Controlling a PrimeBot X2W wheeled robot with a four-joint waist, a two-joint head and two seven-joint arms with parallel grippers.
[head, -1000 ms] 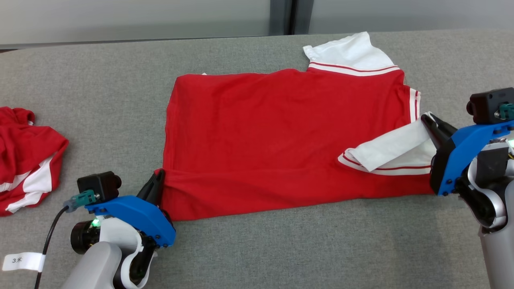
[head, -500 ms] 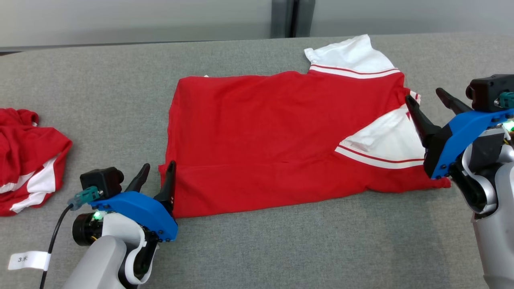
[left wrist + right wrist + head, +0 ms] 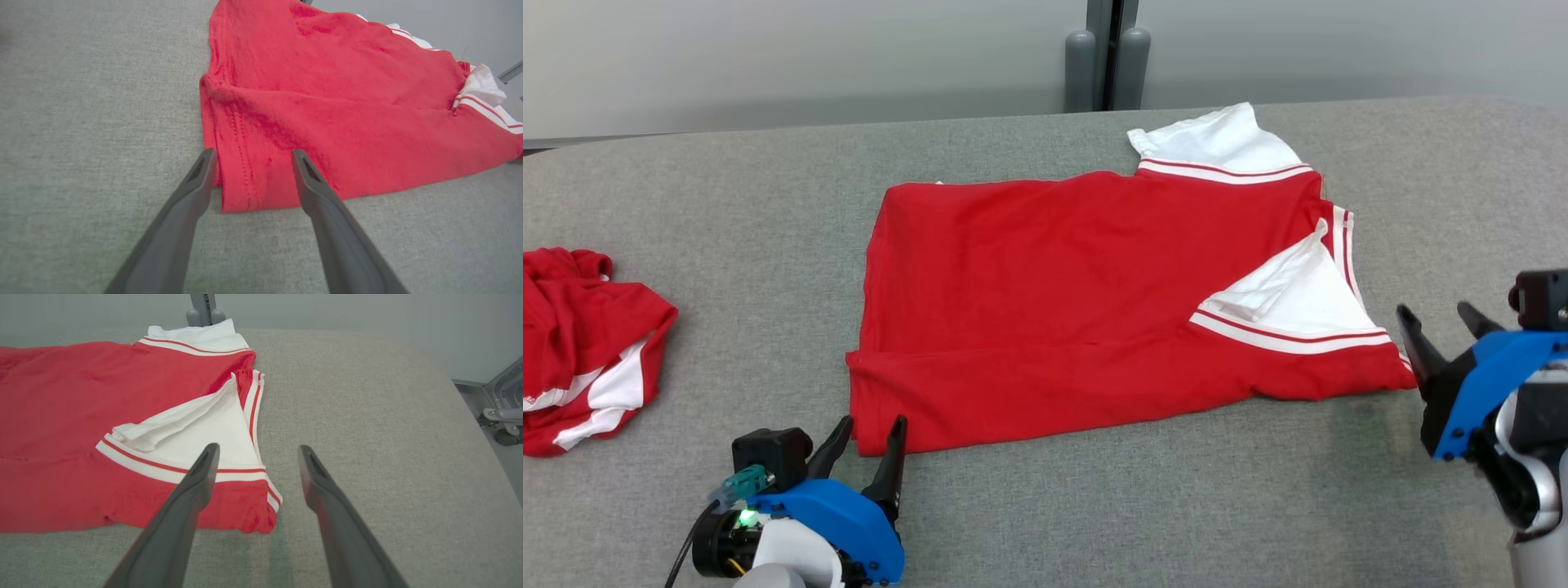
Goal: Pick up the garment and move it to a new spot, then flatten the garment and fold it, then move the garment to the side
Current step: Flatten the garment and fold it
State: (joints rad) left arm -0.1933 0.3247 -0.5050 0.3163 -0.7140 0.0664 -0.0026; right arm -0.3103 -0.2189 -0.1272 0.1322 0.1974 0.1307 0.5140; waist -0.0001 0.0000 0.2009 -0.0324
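Across the whole view before me lies the grey bench. Its far edge runs along a pale wall at 12 o'clock, and its near edge is cut off below the picture. The garment, a red shirt with white sleeves, lies spread at the middle, with its near long side folded over in a band. I cannot see what lies under that fold.

At 9 o'clock a second garment, red and white, sits crumpled and cut off by the frame. It is well apart from the first, with bare bench between them.

My left hand is at 7 o'clock, fingers apart and holding nothing, at the garment's near left corner. I cannot tell whether it touches the cloth. My right hand is at 4 o'clock, fingers apart and empty, just off the near right corner over bare bench. Its arm is cut off by the frame. Past it the bench runs on out of the frame at 3 o'clock.

One white sleeve lies folded in onto the red, its inner layers tucked out of sight. The far sleeve sticks out at 1 o'clock. Two grey posts stand at 12 o'clock.
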